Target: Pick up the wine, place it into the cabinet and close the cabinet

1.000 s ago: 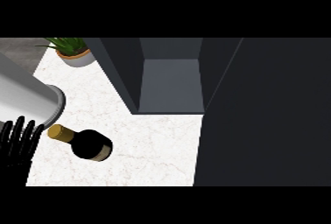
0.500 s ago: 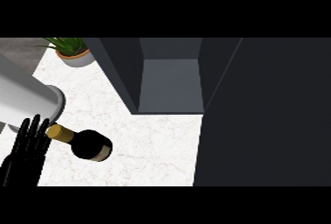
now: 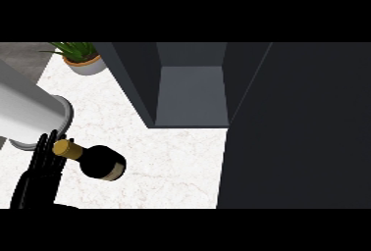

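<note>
The wine bottle [image 3: 98, 161] stands upright on the white marble counter [image 3: 167, 157], its gold-capped neck pointing up. My left hand [image 3: 39, 171] rises from the lower left edge with its fingers straight and pointing up. Those fingers stand right against the bottle's neck, on its left side, and none curls round it. The dark cabinet [image 3: 192, 93] stands open beyond the bottle, its grey inside bare. Its door [image 3: 297, 127] fills the right side of the view. My right hand does not show.
A large pale grey cylinder [image 3: 29, 110] comes in from the left edge just above my hand. A potted green plant [image 3: 80, 58] stands at the counter's far left corner. Bare counter lies between the bottle and the cabinet's mouth.
My left hand has come up and to the right from the lower left edge, until its fingers reach the bottle's neck. The bottle has not moved.
</note>
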